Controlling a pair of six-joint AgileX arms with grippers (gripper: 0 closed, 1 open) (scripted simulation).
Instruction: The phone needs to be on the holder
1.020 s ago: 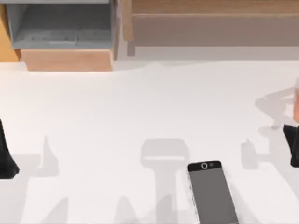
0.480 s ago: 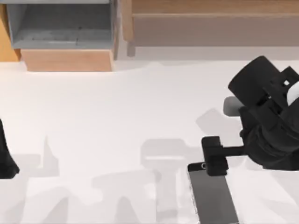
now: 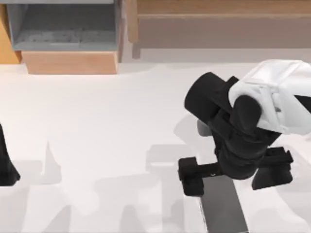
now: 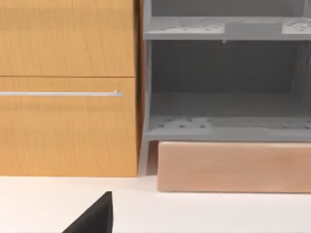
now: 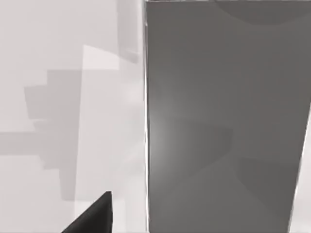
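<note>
The phone (image 3: 221,204) lies flat on the white table near the front edge, right of centre, dark grey screen up. Its far end is hidden under my right arm. My right gripper (image 3: 232,174) hangs over that far end, open, with one black finger (image 3: 192,177) left of the phone and the other (image 3: 272,171) to its right. In the right wrist view the phone's screen (image 5: 223,121) is close below, with its thin silver edge along one side. The holder is out of view. My left gripper (image 3: 6,162) stays parked at the table's left edge.
A grey open shelf unit (image 3: 63,29) on a pale wooden base (image 3: 70,62) stands at the back left. Next to it in the left wrist view is an orange cabinet (image 4: 63,121). A long wooden piece (image 3: 218,24) runs along the back right.
My right arm has swung in from the right edge toward the table's middle and now covers the phone's far end. The phone and the left arm have not moved.
</note>
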